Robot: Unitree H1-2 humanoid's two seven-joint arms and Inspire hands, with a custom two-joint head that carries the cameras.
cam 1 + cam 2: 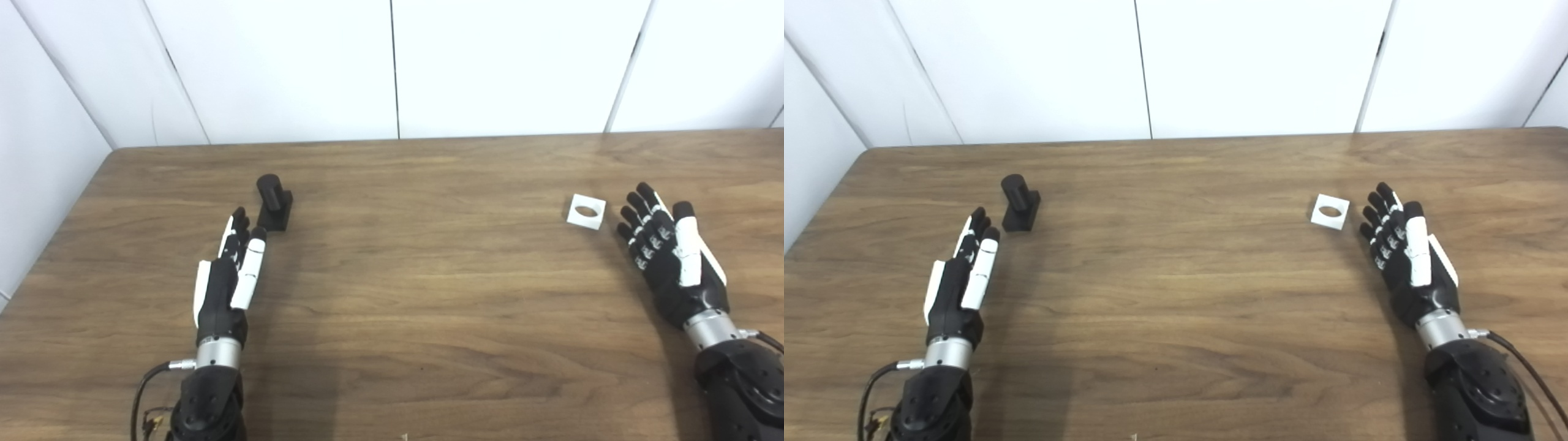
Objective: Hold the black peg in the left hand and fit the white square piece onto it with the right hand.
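A black peg (273, 202) on a small black base stands upright on the wooden table (404, 275), left of centre. My left hand (228, 278) hovers just short of it, fingers stretched out, open and holding nothing; its fingertips (240, 215) stop a little left of the base. A white square piece (586, 212) with a round hole lies flat at the right. My right hand (670, 251) hovers beside it on the right, open, palm turned inward, fingertips a short gap from the piece.
White wall panels (392, 67) rise behind the table's far edge, and a wall runs along its left edge. Bare wood stretches between the two hands. Cables (147, 392) hang off the left wrist.
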